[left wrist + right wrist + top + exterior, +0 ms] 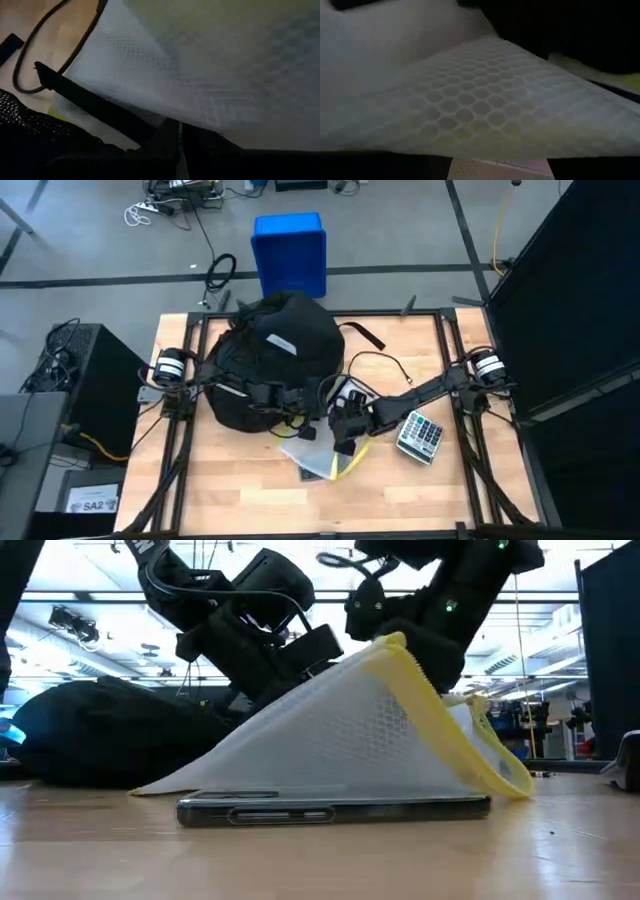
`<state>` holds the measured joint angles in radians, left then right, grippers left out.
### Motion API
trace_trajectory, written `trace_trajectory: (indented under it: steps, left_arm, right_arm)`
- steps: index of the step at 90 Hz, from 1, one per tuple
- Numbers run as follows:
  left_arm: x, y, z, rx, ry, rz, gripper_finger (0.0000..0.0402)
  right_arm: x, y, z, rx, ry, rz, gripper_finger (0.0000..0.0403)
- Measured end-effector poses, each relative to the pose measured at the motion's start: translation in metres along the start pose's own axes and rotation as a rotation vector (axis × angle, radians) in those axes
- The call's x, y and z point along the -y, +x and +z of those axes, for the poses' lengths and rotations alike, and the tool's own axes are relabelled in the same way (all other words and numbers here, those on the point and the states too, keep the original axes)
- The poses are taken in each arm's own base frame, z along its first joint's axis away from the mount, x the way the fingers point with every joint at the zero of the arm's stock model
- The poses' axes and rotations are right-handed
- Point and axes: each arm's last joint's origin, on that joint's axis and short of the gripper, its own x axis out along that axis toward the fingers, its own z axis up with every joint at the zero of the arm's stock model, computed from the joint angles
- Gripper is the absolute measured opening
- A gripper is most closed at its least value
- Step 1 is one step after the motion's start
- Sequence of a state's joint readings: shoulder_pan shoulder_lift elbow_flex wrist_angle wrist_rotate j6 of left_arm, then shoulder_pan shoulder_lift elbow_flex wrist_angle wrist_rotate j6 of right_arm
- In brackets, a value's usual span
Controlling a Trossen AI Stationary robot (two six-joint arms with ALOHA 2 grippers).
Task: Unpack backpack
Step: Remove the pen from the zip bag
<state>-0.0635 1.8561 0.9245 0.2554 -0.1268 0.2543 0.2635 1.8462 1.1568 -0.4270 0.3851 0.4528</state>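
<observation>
Backpack (pixel 275 355) fills the table's upper-left centre. Right gripper (pixel 345 425), at centre, holds the translucent mesh pouch (pixel 350 740) tilted over a phone (pixel 335 808); lower it flat, then release. Left gripper's grip: cannot tell.

You're looking at a matt black fabric backpack (pixel 272 360) on a pale, smooth wood-grain bench (pixel 250 480). A translucent honeycomb-textured plastic pouch (pixel 350 735) with yellow edging is leaning over a glossy, smooth dark slab (pixel 335 808). The blue box (pixel 290 252) is looking like smooth plastic.
</observation>
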Motion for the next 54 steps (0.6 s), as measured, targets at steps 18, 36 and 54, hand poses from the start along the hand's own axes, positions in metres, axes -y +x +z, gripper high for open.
trace_trajectory:
  steps: [18,36,54]
  left_arm:
    - [0.0,0.0,0.0,0.002,0.0,0.0,0.0]
    - [0.001,0.0,-0.001,-0.001,0.0,-0.021,0.0]
    - [0.002,0.0,0.001,0.013,0.0,-0.027,0.0]
  right_arm:
    - [0.011,0.005,0.006,-0.005,0.001,0.003,0.0239]
    - [0.019,0.009,0.009,-0.025,0.021,0.023,0.0219]
    - [0.021,0.014,-0.002,-0.075,0.005,0.056,0.0192]
